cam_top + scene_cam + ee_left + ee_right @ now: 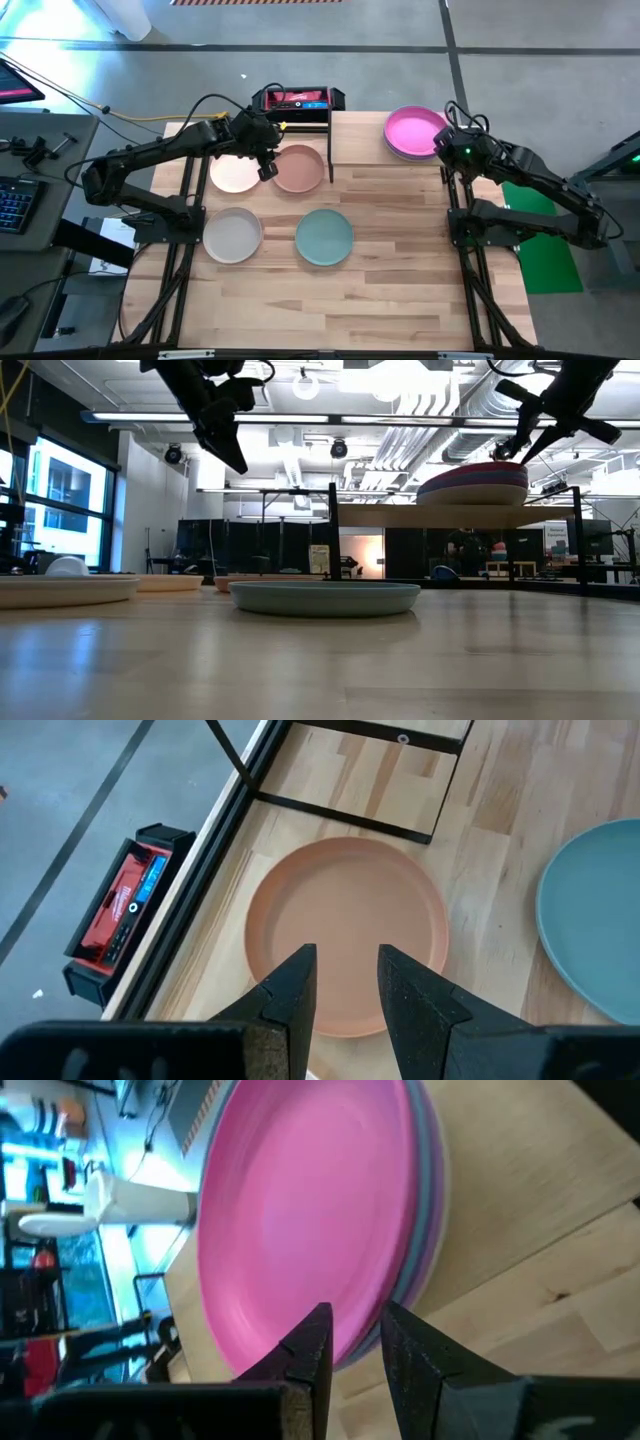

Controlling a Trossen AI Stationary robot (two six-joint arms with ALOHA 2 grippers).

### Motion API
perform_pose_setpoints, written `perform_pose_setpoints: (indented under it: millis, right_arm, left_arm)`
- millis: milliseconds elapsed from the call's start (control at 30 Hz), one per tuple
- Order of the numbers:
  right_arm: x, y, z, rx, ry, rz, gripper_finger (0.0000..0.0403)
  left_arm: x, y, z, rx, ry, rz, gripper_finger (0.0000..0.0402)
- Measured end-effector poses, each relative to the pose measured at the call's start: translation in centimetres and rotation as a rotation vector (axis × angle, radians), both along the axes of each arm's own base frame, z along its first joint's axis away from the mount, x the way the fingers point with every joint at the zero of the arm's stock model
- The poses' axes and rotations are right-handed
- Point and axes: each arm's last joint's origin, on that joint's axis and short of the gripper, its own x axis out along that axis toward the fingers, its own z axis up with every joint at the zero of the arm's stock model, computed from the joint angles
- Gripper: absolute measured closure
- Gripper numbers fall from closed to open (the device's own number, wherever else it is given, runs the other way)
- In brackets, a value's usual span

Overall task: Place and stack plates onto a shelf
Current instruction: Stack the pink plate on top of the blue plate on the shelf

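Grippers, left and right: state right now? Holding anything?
Left gripper: open, empty, above the terracotta plate.
Right gripper: open, empty, at the edge of the magenta plate topping the stack on the shelf.

Bare tabletop [330,300] lies open before the teal plate [324,237] and cream plate [232,235].

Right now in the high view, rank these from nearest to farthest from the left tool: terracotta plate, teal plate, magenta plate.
1. terracotta plate, just beside the left tool, toward the table's middle.
2. teal plate, nearer the table's front.
3. magenta plate, atop the stack on the shelf, by the right arm.
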Motion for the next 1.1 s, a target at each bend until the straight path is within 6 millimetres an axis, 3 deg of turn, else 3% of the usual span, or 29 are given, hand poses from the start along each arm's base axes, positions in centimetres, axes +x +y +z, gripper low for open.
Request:
perform_pose_setpoints:
  millis: [233,467,700,1100]
  right_arm:
    - [0.9,-0.3,0.7,-0.069,-0.039,0.137,0.0336]
    - [4.7,-1.7,1.3,-0.227,-0.061,0.297,0.0336]
    - [8.3,-2.7,-0.1,-0.274,0.053,0.415,0.0336]
    - [10.5,-3.1,-1.9,-0.257,0.154,0.468,0.0336]
  left_arm:
    - [0.0,0.0,0.0,-0.016,-0.01,0.022,0.0304]
    - [0.0,0.0,0.0,-0.024,-0.016,0.033,0.0304]
    - [0.0,0.0,0.0,-0.024,-0.016,0.034,0.0304]
    - [0.0,0.0,0.0,-0.025,-0.016,0.034,0.0304]
